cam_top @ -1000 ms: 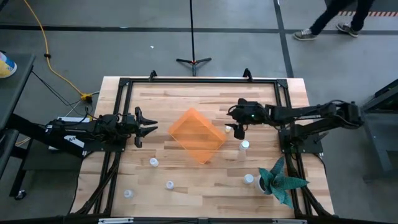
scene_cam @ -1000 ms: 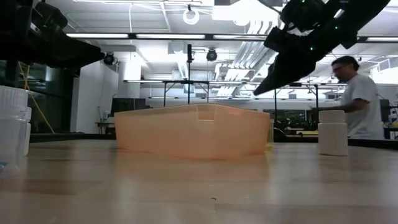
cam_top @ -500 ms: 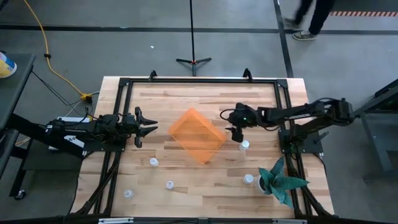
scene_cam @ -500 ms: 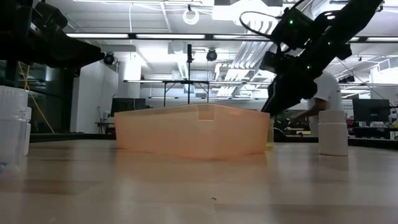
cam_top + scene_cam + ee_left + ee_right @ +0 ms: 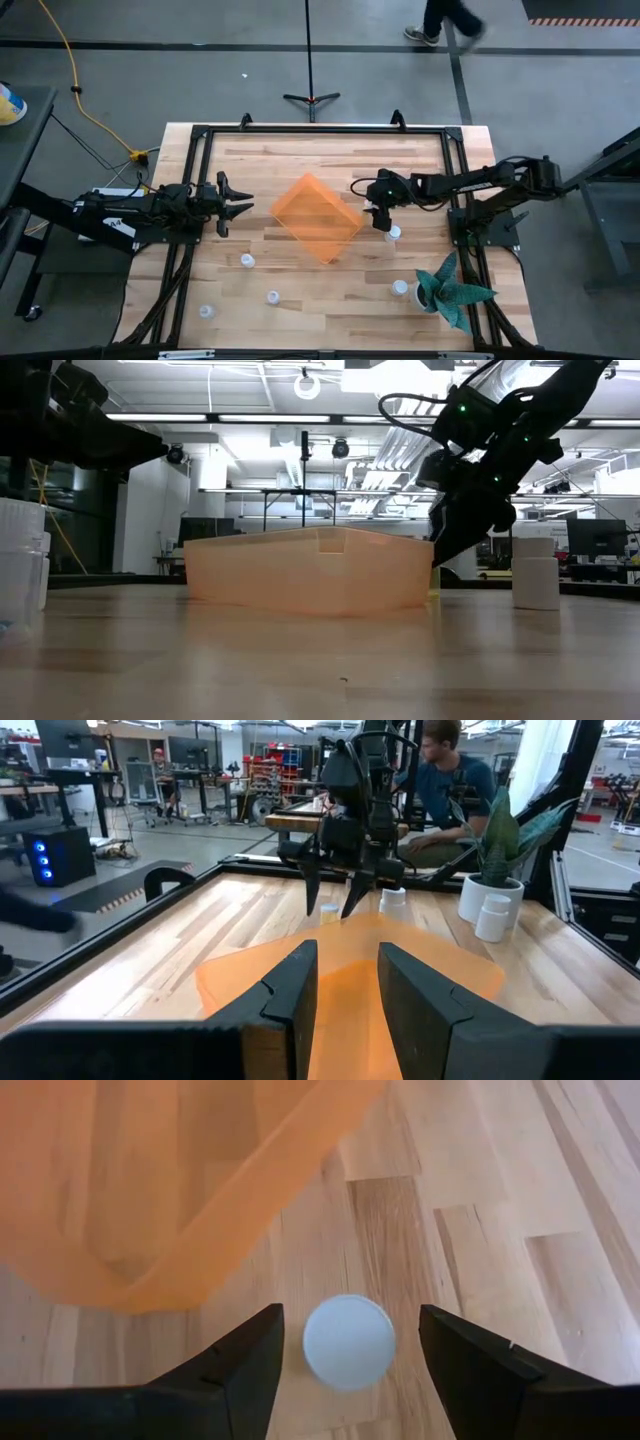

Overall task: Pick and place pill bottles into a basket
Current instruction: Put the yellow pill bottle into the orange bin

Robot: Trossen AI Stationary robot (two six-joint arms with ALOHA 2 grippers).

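The orange basket (image 5: 316,218) rests flat on the table's middle; it also shows in the low view (image 5: 310,570). My right gripper (image 5: 381,214) is open, pointing down just right of the basket's right corner. Its fingers stand on either side of a white pill bottle (image 5: 347,1342) without touching it. That bottle also shows in the left wrist view (image 5: 328,908). Other bottles stand on the table at the right (image 5: 394,233) (image 5: 400,288) and at the near left (image 5: 247,261) (image 5: 272,297) (image 5: 206,312). My left gripper (image 5: 236,207) is open and empty, left of the basket.
A teal-green plant (image 5: 452,290) in a white pot stands at the table's near right corner. A black frame (image 5: 320,130) runs around the table. A person (image 5: 445,780) sits beyond the table in the left wrist view.
My right gripper has gone down and a little toward the table's left edge, staying open. It now stands low beside the basket's right corner, with its fingers around a pill bottle. The bottle has not moved.
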